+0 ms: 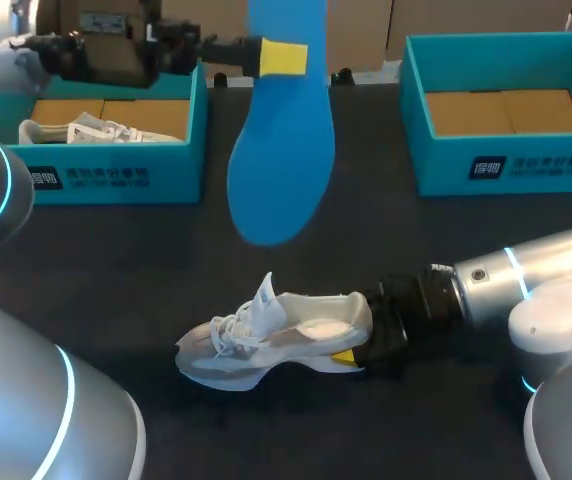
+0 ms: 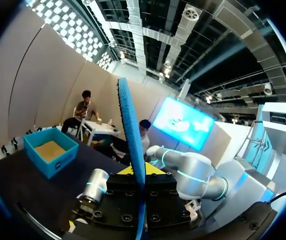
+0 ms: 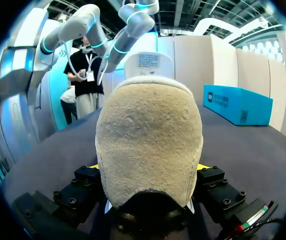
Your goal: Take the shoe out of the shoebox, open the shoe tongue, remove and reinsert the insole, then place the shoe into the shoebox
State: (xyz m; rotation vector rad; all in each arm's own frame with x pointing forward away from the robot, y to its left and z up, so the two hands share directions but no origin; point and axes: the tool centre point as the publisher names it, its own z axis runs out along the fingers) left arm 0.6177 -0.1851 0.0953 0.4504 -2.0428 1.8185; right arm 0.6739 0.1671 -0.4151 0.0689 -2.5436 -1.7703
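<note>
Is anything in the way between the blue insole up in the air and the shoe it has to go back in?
Nothing I can see. The left gripper holds the insole high over bare table, and the shoe lies below, held at the heel by the right gripper.

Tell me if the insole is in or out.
Out: the left hand holds the blue insole up, clear of the shoe.

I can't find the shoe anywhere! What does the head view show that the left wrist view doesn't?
Only the head view: the white shoe on the table, its heel in the right gripper, and another shoe in the left shoebox. Only the left wrist view: the thin edge of the blue insole, seen end-on. Both: the left gripper shut on that insole, and the empty shoebox.
</note>
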